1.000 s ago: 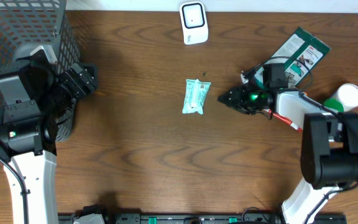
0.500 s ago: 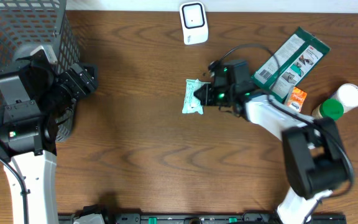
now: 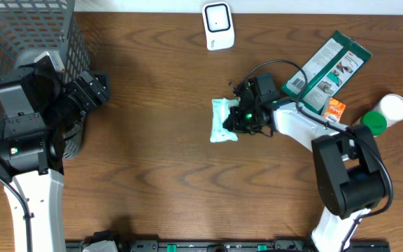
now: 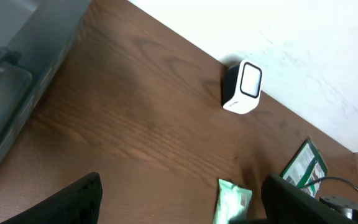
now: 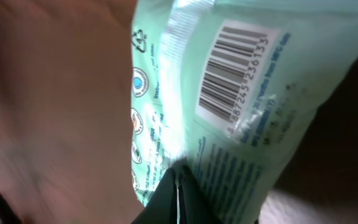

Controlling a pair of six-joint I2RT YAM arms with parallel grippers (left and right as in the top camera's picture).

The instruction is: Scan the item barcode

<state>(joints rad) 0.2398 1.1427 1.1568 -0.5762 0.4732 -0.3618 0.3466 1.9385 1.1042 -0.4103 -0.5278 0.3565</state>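
A: What colour is the pouch (image 3: 222, 120)?
B: Mint green, with a black barcode (image 5: 235, 71) on a white patch.
A: And the rest?
B: Brown wood-grain table (image 3: 152, 182), white scanner (image 3: 217, 26) far, grey mesh basket (image 3: 19, 28) left. On the right, a dark green bag (image 3: 331, 63), an orange packet (image 3: 335, 110) and a green-and-white bottle (image 3: 390, 108).

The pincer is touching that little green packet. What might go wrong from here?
The right pincer only has its closed tips on the face of the green packet, so it may slip away when pushed. Its barcode might end up facing away from the white scanner, so the scan fails.
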